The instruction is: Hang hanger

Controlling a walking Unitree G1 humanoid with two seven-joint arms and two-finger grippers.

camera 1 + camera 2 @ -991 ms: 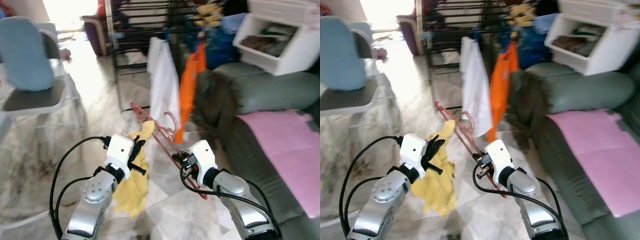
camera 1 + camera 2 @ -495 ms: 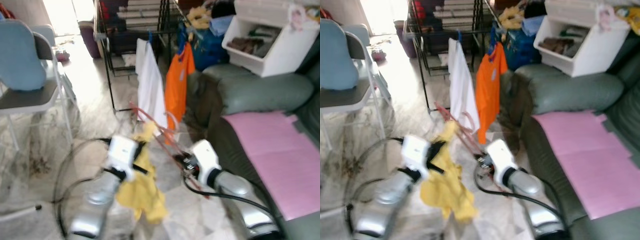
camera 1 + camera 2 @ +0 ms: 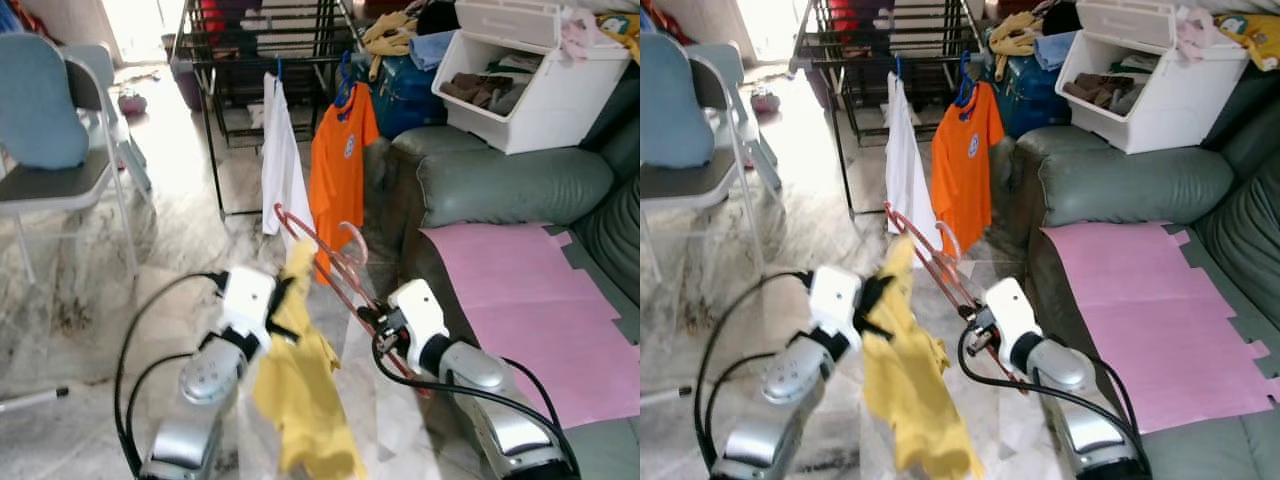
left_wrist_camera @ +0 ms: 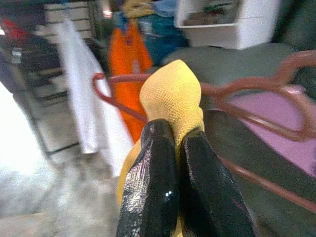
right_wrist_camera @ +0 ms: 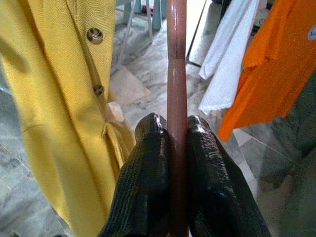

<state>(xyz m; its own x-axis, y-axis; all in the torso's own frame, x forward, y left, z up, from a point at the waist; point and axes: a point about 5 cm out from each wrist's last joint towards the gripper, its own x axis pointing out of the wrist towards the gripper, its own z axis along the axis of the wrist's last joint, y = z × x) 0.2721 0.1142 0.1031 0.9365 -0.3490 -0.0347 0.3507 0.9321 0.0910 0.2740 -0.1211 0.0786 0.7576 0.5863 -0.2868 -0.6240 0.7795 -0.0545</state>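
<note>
The left gripper (image 4: 177,148) has its 2 black fingers (image 4: 153,182) pinched tight on a fold of a yellow shirt (image 3: 300,385), which hangs down from it in front of the robot, above the marble floor (image 3: 80,310); small brown buttons show along the cloth in the right wrist view. The right gripper (image 5: 177,131) is clamped on the bar of a red hanger (image 3: 325,250), the bar running straight between its fingertips. The hanger is held in the air between the 2 arms, tilted, with its hook (image 3: 352,238) toward the clothes ahead and one end sticking out past the top of the yellow shirt. Just beyond it a white cloth (image 3: 280,170) and an orange shirt (image 3: 340,165) hang from a black drying rack (image 3: 215,120). A grey-green sofa (image 3: 500,185) with a pink mat (image 3: 520,300) sits on the robot's right, a white bin (image 3: 520,85) of clothes above it, and a folding chair (image 3: 60,150) stands on the left.
</note>
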